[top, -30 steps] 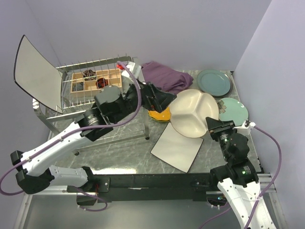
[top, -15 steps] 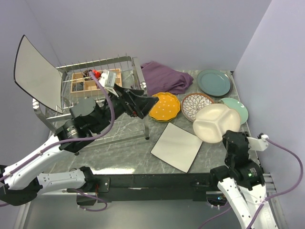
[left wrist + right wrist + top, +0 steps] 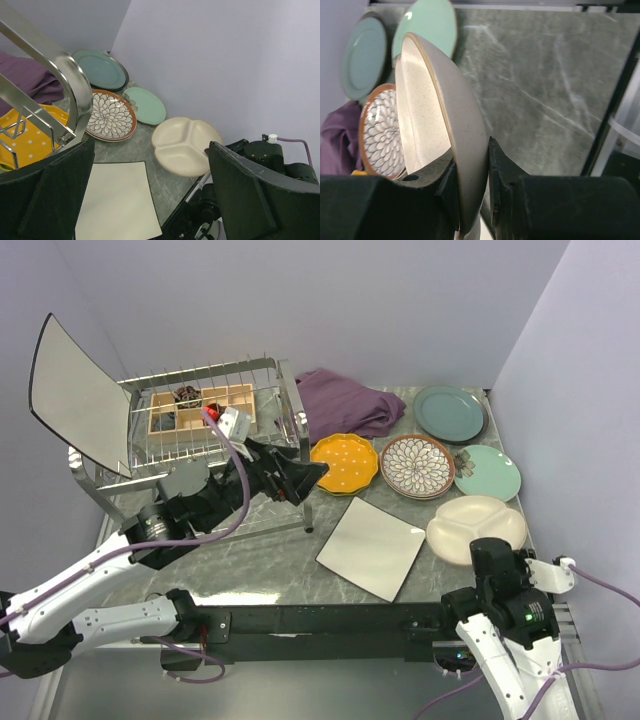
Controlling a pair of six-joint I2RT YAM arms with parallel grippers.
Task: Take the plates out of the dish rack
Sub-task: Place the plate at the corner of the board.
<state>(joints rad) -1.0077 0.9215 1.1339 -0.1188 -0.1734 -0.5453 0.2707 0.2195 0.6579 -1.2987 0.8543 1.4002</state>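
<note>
Right gripper (image 3: 470,170) jaws pinch the cream plate (image 3: 477,528) by its rim, apparently setting it down at the table's (image 3: 260,560) near right edge. Next it needs releasing. Left gripper (image 3: 150,175) gapes empty beside the rack (image 3: 200,371), where a square plate (image 3: 75,390) leans.

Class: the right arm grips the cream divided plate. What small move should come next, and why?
Probably lower the right tool to set down the cream plate: it still seems to hang above the table beside the patterned plate, rim pinched.
</note>
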